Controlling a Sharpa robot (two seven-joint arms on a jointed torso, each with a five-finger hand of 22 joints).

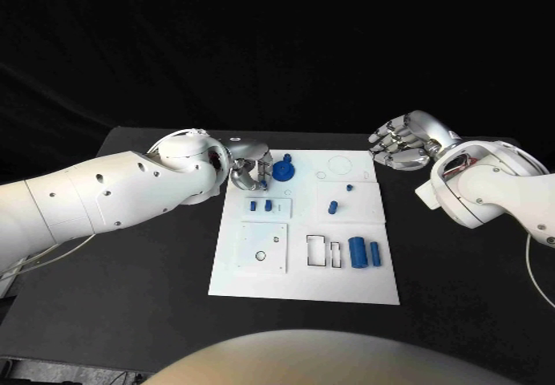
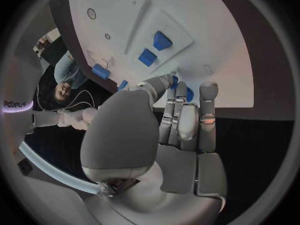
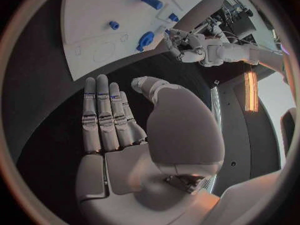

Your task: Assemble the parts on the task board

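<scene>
Left hand (image 1: 248, 170), upper left of the task board (image 1: 303, 277), pinches the round blue part (image 1: 283, 171); a shallow pinch could let the smooth plastic slip or tilt. Right hand (image 1: 401, 142), upper right off the board, fingers apart, holds nothing. Board: matte white, recessed slots.

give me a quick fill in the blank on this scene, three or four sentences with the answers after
1. The board lying on the table is ____ in colour.
2. The hand reaching over the board's far corner, beside the round blue part, is the ____ hand.
3. The right hand holds ____, its fingers straight.
4. The two blue cylinders lie side by side near the board's ____ edge.

Missing words: white; left; nothing; right
</scene>
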